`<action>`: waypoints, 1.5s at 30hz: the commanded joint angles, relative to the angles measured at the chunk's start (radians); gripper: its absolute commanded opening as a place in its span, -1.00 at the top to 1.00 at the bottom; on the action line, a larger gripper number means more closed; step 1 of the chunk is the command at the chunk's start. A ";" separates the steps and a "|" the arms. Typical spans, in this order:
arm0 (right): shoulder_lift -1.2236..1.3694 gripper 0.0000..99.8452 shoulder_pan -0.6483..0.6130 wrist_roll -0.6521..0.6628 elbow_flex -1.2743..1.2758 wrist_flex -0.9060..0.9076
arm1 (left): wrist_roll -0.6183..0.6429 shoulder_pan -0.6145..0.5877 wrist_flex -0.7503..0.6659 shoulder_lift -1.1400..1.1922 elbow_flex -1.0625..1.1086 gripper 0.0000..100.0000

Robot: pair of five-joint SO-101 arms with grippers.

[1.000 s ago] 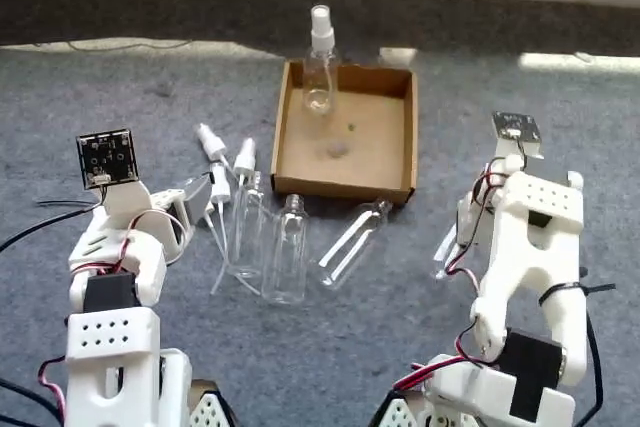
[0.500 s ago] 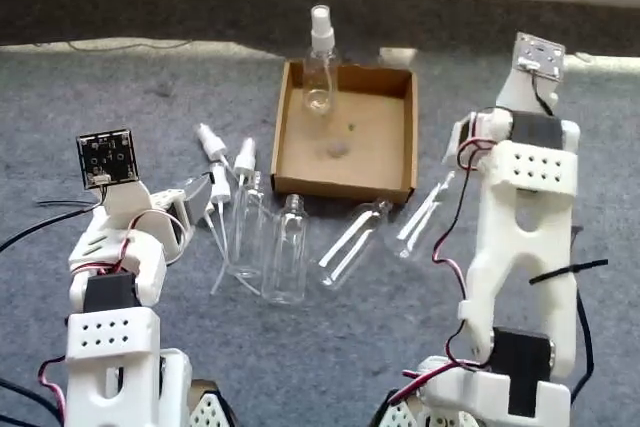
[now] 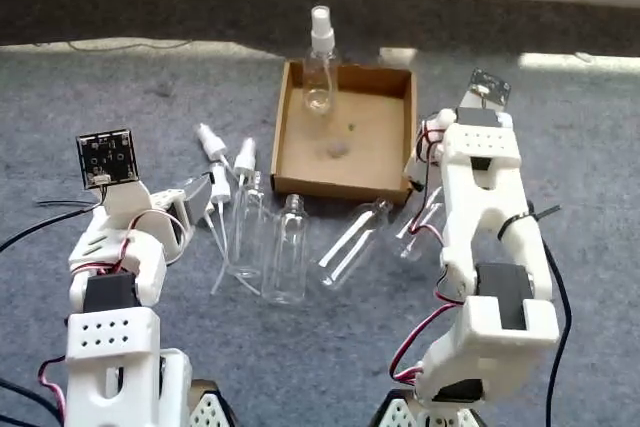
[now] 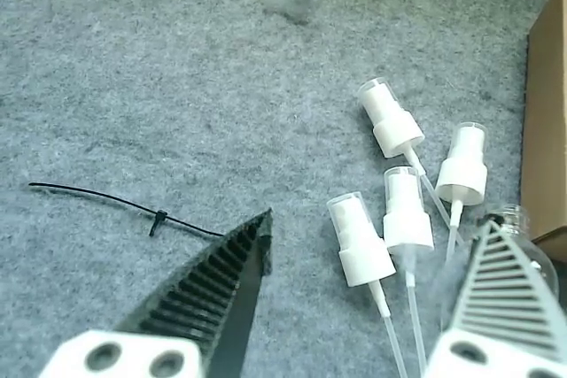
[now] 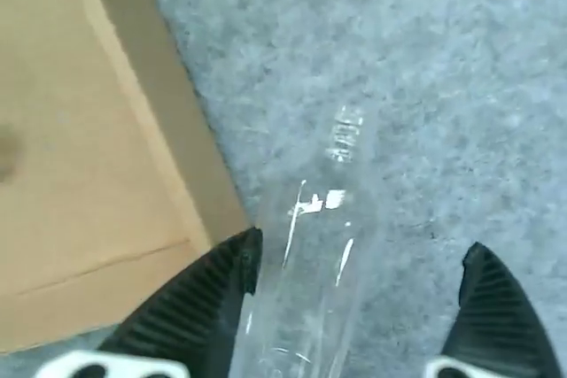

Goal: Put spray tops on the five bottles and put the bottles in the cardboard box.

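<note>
The cardboard box (image 3: 345, 137) holds one upright bottle with a spray top (image 3: 320, 67) in its far left corner. Three topless clear bottles (image 3: 287, 247) lie in front of the box. A fourth clear bottle (image 5: 319, 245) lies by the box's near right corner (image 5: 190, 245), between the fingers of my open right gripper (image 5: 363, 250); neither finger presses it. Several white spray tops (image 4: 390, 126) lie left of the box. My left gripper (image 4: 379, 223) hangs open over them and holds nothing.
The table is covered with grey carpet. A black cable tie (image 4: 133, 205) lies left of the spray tops. The right arm (image 3: 480, 177) stands close against the box's right wall, covering part of the fourth bottle (image 3: 420, 227).
The right arm rose from the near right, then swung left and down over the bottle beside the box corner. The left arm has not moved.
</note>
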 commanded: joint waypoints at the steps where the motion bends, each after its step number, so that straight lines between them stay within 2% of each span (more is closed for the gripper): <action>1: -0.012 0.37 -0.008 -0.034 -0.090 -0.012 | 0.003 -0.012 -0.002 -0.018 -0.005 0.36; 8: -0.007 0.37 -0.008 -0.038 -0.131 -0.016 | 0.003 -0.008 -0.002 -0.018 -0.004 0.36; 15: -0.005 0.37 0.024 -0.040 -0.122 -0.120 | 0.003 -0.007 -0.002 -0.018 -0.004 0.36; 27: -0.002 0.37 0.030 -0.040 -0.116 -0.114 | 0.003 -0.007 0.000 -0.018 -0.004 0.36; 36: -0.004 0.37 0.047 -0.040 0.039 -0.219 | 0.003 -0.007 0.000 -0.018 -0.004 0.36; 45: -0.004 0.38 0.113 -0.031 0.128 -0.223 | 0.003 -0.007 0.000 -0.018 -0.004 0.36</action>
